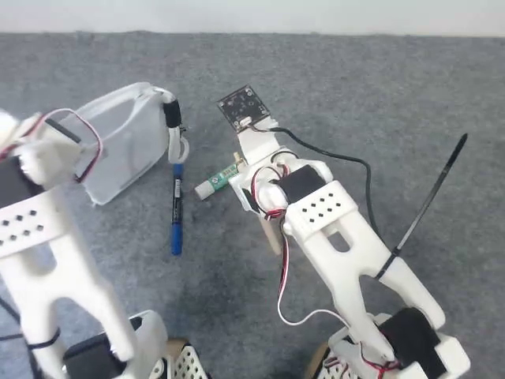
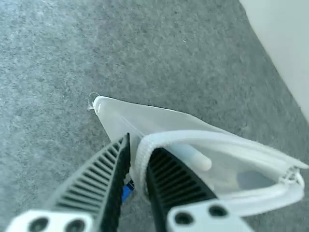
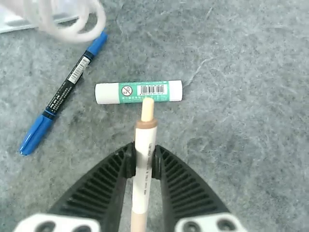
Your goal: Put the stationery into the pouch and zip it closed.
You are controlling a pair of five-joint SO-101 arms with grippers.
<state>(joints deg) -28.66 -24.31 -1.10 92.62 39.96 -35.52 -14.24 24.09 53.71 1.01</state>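
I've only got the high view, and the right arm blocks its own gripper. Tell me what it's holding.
Observer: The right gripper is shut on a beige pen, clamped across the barrel.
Operator: Give me where the tip points.
Observer: In the right wrist view the tip lines up with the middle of the glue stick. I can't tell whether they touch.
Operator: Now the left side. Report its grip.
Observer: The left gripper is shut on the white zip edge of the pouch, and the mouth beside it gapes open.
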